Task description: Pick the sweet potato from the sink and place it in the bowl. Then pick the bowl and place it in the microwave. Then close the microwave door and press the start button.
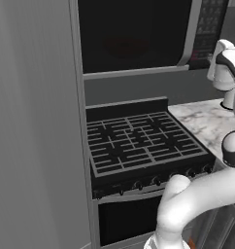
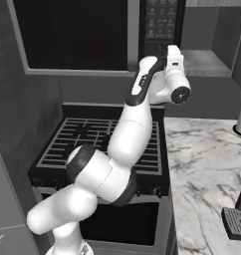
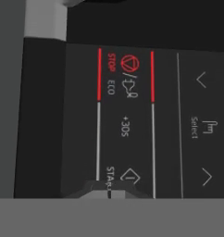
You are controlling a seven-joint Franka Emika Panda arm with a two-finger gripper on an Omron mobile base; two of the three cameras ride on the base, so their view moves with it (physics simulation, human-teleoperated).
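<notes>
Right up close, my gripper (image 3: 109, 189) is squeezed shut with nothing in it, touching the start button (image 3: 125, 177) on the microwave (image 2: 92, 35), whose door (image 1: 134, 34) is closed.

Microwave keypad (image 3: 132, 120) reads STOP, ECO, +30s, Select — START partly hidden.

A black stove (image 1: 139, 143) with grated burners sits beside a marble counter (image 2: 207, 164).
</notes>
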